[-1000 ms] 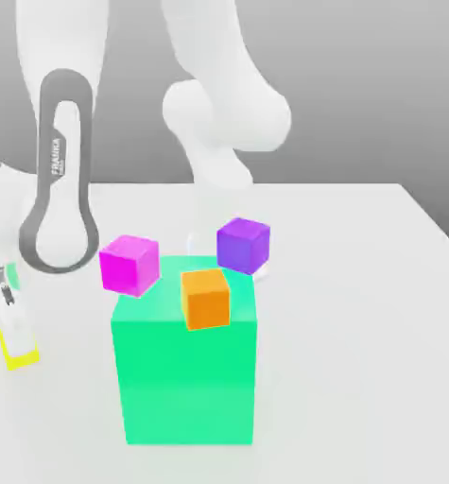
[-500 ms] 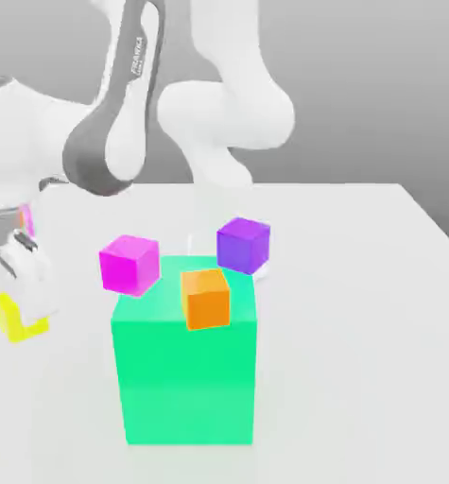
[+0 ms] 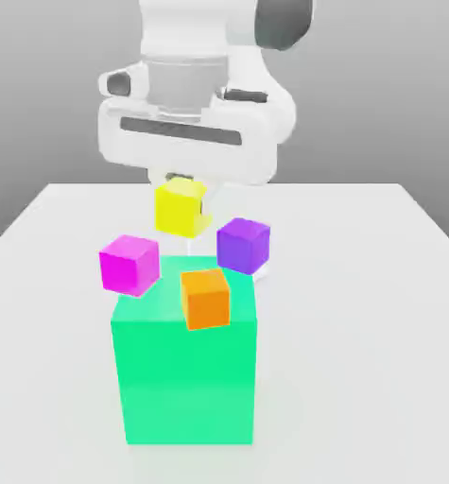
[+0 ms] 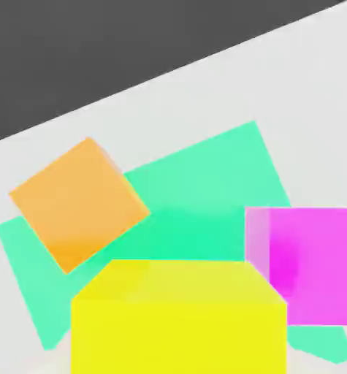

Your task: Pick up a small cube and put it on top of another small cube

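Transport is under way: a second ago we had the yellow cube [image 3: 181, 208] low at the exterior view's left edge, beside the big green block [image 3: 184, 378]; now we carry it high, above the block's top. Our gripper [image 3: 182, 187] has its fingers clamped on the yellow cube. It hangs between the magenta cube [image 3: 129, 264] and the purple cube [image 3: 243, 244], clear of both. The orange cube [image 3: 206, 298] rests on the block's top. We judge the lift done; picking a target cube, aligning and lowering remain.
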Controlling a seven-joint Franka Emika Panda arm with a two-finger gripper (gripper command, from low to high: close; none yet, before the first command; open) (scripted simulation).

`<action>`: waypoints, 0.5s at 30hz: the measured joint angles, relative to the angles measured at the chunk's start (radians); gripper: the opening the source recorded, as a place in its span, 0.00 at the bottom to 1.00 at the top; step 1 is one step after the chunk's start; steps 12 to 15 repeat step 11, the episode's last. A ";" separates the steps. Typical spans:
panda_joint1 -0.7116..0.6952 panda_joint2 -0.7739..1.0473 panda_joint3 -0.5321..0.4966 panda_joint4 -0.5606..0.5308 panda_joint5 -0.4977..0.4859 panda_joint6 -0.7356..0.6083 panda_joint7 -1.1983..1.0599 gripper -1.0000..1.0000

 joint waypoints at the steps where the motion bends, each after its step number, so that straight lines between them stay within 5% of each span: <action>1: 0.021 -0.037 0.005 -0.009 0.009 -0.030 -0.019 0.00; 4: 0.072 -0.119 0.018 -0.046 0.027 -0.075 -0.071 0.00; 7: 0.080 -0.099 0.026 -0.126 0.036 0.024 -0.083 0.00; 8: 0.080 -0.088 0.029 -0.152 0.039 0.062 -0.085 1.00; 15: 0.080 -0.088 0.029 -0.152 0.039 0.062 -0.085 1.00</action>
